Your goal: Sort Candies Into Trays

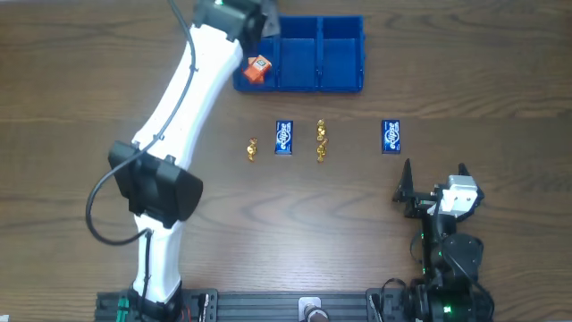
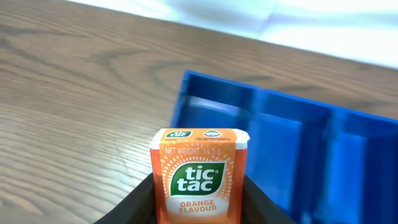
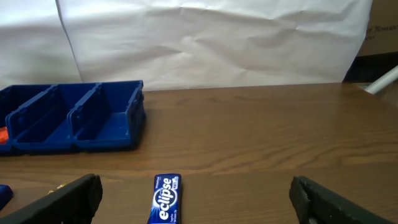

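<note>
Orange candy box (image 2: pixel 200 177), pinched by the left fingers (image 2: pixel 140 208), hangs at the blue tray's (image 2: pixel 280 134) nine-o'clock end, so releasing early could drop it outside, onto the bench (image 2: pixel 74 93); right fingers (image 3: pixel 68 198) rest spread.

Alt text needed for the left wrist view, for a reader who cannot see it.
The left gripper holds an upright rectangular orange candy box. Just beyond it, a blue plastic divided tray sits on the brown wooden table.
</note>
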Action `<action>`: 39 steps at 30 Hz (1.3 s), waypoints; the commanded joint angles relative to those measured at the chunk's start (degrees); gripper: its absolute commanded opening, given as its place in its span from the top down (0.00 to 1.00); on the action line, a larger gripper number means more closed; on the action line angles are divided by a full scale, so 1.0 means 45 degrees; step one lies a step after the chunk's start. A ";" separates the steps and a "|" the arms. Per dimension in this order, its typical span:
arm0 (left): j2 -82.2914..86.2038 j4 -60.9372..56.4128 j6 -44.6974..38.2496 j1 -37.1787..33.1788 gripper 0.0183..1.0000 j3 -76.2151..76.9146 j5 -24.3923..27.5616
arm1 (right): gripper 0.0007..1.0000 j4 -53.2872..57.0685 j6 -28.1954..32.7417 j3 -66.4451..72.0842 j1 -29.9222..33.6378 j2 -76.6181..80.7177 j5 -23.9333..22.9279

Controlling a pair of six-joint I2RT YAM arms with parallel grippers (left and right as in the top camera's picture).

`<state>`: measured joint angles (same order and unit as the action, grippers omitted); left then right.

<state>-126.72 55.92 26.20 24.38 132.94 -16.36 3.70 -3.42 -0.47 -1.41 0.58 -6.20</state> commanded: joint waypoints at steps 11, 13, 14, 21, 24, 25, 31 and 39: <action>-0.2118 -0.0831 -0.1928 -0.0816 0.69 -0.0102 0.1899 | 0.00 0.0068 0.0053 0.0010 -0.0087 -0.0092 -0.0029; -0.2186 -0.0816 -0.1967 -0.0816 0.69 -0.0102 0.1972 | 0.00 0.0068 0.0053 0.0010 -0.0087 -0.0092 -0.0029; -0.2273 -0.0821 -0.2025 -0.0816 0.69 -0.0102 0.1987 | 0.00 0.0068 0.0058 0.0010 -0.0087 -0.0092 -0.0029; -0.2322 -0.0704 -0.2123 -0.0816 0.63 -0.0102 0.2084 | 0.00 0.0068 0.0053 0.0010 -0.0087 -0.0092 -0.0029; -0.2322 -0.0617 -0.2200 -0.0816 0.52 -0.0102 0.2307 | 0.00 0.0068 0.0058 0.0010 -0.0087 -0.0092 -0.0029; -0.2322 -0.0554 -0.2200 -0.0816 0.47 -0.0102 0.2327 | 0.00 0.0068 0.0058 0.0010 -0.0087 -0.0092 -0.0029; -0.2025 -0.0335 -0.2103 -0.0816 0.27 -0.0102 0.2336 | 0.00 0.0068 0.0053 0.0010 -0.0087 -0.0092 -0.0029; 0.1685 -0.0908 -0.2108 -0.0767 0.21 -0.1632 0.1817 | 0.00 0.0068 0.0053 0.0010 -0.0087 -0.0092 -0.0029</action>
<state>-132.33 55.00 16.82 20.84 130.37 -6.35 3.70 -3.42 -0.47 -1.41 0.58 -6.20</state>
